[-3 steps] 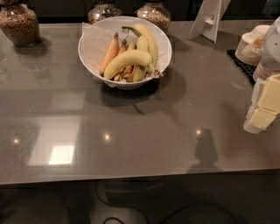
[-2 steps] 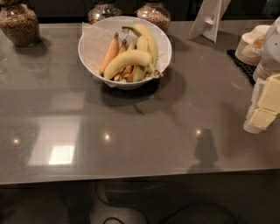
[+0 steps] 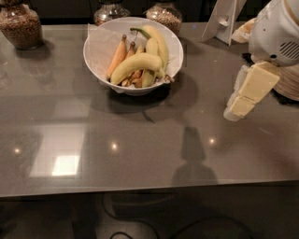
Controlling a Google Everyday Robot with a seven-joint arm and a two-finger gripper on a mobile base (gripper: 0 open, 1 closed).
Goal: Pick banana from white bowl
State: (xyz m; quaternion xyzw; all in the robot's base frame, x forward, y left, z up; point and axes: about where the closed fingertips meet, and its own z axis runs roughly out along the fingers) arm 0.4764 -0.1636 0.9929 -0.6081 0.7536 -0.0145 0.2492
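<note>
The white bowl (image 3: 100,65) stands at the back middle of the grey table, with a white paper liner sticking up at its left rim. Several yellow bananas (image 3: 135,64) lie in it, one large one across the front and others behind, with some orange-brown ones beside them. My gripper (image 3: 233,112) hangs from the white arm at the right side, cream-coloured and pointing down and left. It is above the table, well to the right of the bowl and apart from it. It holds nothing that I can see.
Glass jars with brown contents stand at the back: one at the far left (image 3: 18,25), two behind the bowl (image 3: 164,13). A white stand (image 3: 224,18) is at the back right. Stacked tan ribbed cups (image 3: 288,84) sit behind the arm. The table's front edge (image 3: 140,189) runs along the bottom.
My gripper has moved left and slightly up, closer to the bowl. The bowl and the bananas have not moved.
</note>
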